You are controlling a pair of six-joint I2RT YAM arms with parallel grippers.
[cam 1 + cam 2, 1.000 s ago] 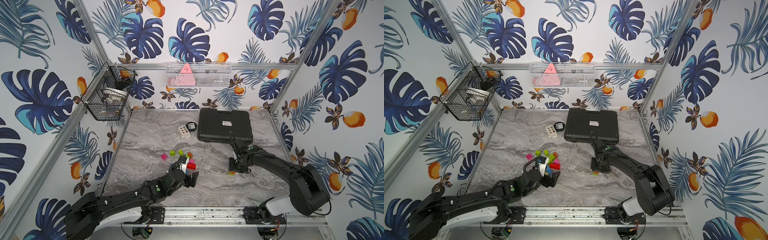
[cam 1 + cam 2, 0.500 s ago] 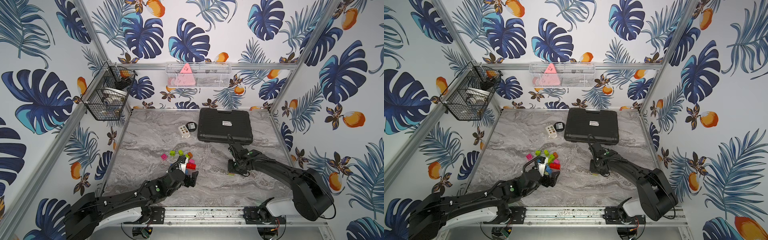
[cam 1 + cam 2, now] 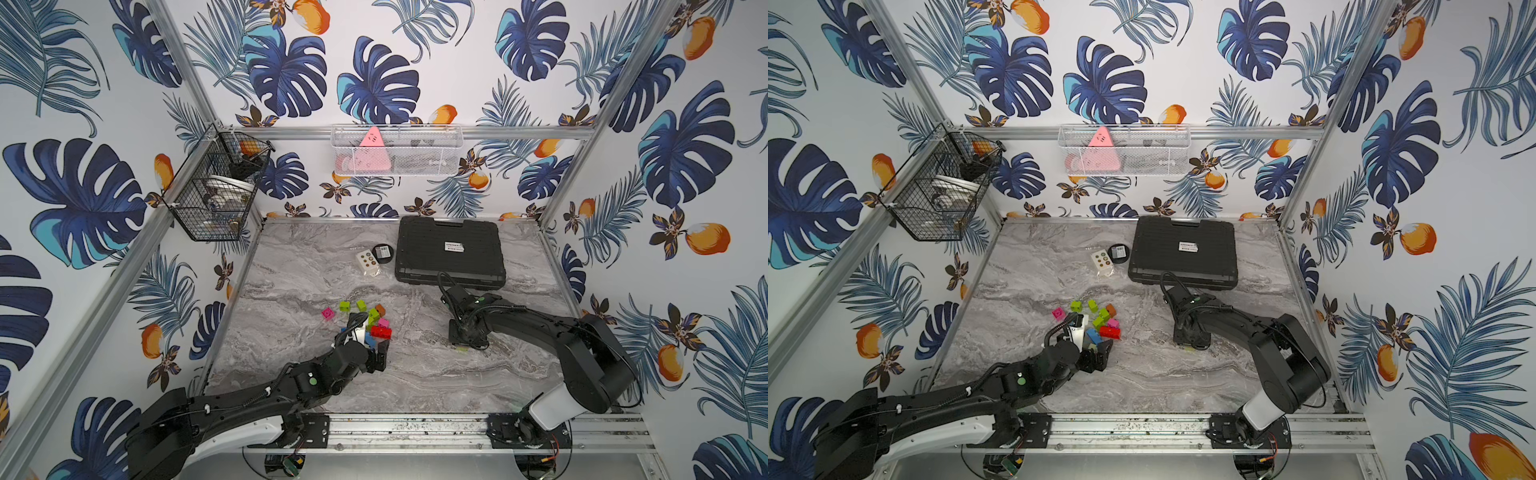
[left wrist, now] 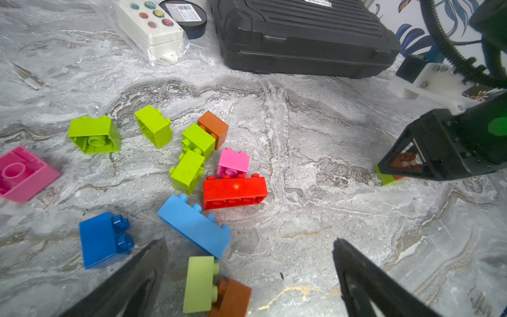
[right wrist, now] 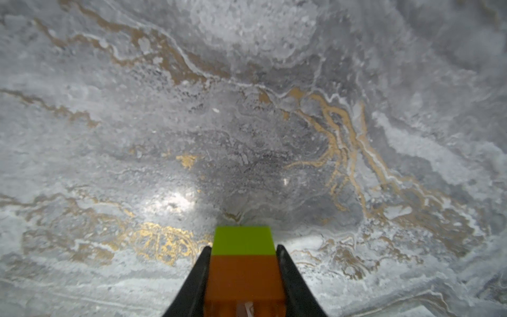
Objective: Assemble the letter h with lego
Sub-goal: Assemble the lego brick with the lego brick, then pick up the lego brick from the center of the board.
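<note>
Honestly, nothing here is properly legible. The black case (image 3: 449, 266) has a small white label (image 3: 454, 246) on its lid, print too tiny to make out. The round tin (image 4: 192, 26) beside it, well ahead of the left tool (image 4: 249, 243), carries a barcode sticker (image 4: 184, 12): bars show, digits don't. The pink triangle (image 3: 371, 156) in the white basket (image 3: 436, 156) has dark marks, unreadable too.

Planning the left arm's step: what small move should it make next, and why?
Probably lower the open left tool and close on the lime-and-orange pair lying between its fingers; the right tool is shut on its own orange-and-lime stack.
</note>
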